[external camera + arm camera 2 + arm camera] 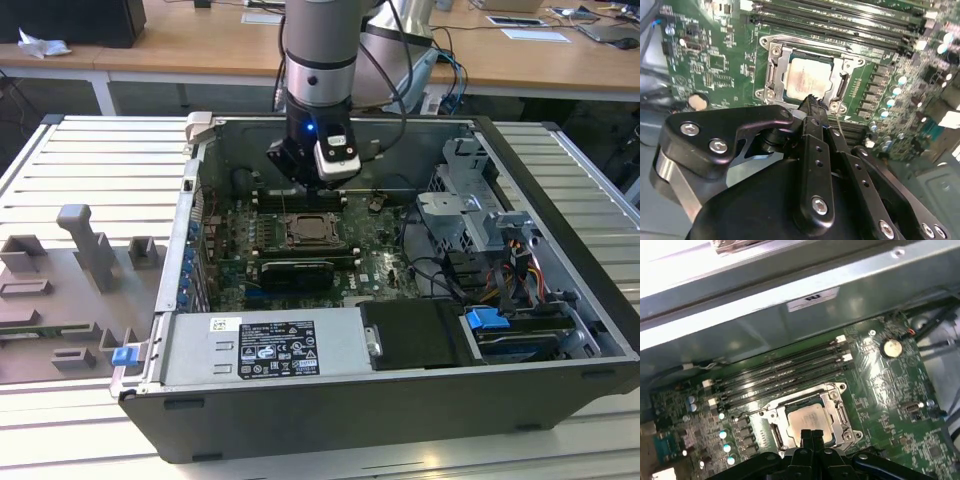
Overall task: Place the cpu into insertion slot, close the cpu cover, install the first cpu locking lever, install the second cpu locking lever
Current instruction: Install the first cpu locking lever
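Shows end effector (812, 100) pinched narrow, gripping nothing. Finds cpu (807, 79) just below its fingertips, seated flat in insertion slot (785, 87), cpu cover (776, 67) framing it. Likely light, stiff, slick on top, fragile; best taken by opposite edges

The motherboard (715, 60) is green, speckled with silver parts. The cpu (807, 80) is pale silver-beige, the cpu cover (776, 70) silvery. The memory slots (840, 15) are black. The gripper (812, 102) is black with silver screws. At the exterior view's lower middle, the grey power supply box (190, 350) carries a white label (275, 348).
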Available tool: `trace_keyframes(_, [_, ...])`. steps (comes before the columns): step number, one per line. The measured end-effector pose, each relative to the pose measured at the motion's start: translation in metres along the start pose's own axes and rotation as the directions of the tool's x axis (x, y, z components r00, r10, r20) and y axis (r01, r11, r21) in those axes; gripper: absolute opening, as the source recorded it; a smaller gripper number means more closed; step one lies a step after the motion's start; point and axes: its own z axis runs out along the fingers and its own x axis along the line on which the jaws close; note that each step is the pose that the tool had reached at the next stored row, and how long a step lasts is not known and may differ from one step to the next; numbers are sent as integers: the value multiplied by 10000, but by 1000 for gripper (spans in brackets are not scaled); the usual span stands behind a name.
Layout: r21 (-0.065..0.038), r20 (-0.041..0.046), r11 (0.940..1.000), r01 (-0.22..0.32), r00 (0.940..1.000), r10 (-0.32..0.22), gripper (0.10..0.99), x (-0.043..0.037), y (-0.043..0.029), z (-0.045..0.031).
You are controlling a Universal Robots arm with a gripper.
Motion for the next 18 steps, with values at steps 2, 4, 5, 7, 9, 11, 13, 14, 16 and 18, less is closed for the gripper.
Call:
trace_keyframes(2, [2, -37, 9989, 467, 9989, -467, 110, 0, 0, 1])
trace_keyframes(4, [0, -74, 9954, 953, 9954, -953, 110, 0, 0, 5])
trace_keyframes(5, [-2, -93, 9926, 1213, 9926, -1213, 110, 0, 0, 8])
trace_keyframes(7, [-5, -122, 9869, 1611, 9869, -1611, 110, 0, 0, 11])
trace_keyframes(9, [-14, -173, 9733, 2295, 9731, -2295, 110, 1, -1, 14])
trace_keyframes(11, [-17, -176, 9714, 2375, 9712, -2375, 110, 82, -26, 13])
trace_keyframes(13, [-24, -182, 9688, 2477, 9687, -2477, 110, 114, -35, 15])
trace_keyframes(14, [-26, -193, 9655, 2605, 9653, -2605, 110, 116, -36, 15])
trace_keyframes(16, [-30, -213, 9581, 2863, 9579, -2863, 110, 120, -37, 16])
trace_keyframes(18, [-32, -214, 9569, 2903, 9567, -2903, 110, 173, -54, 16])
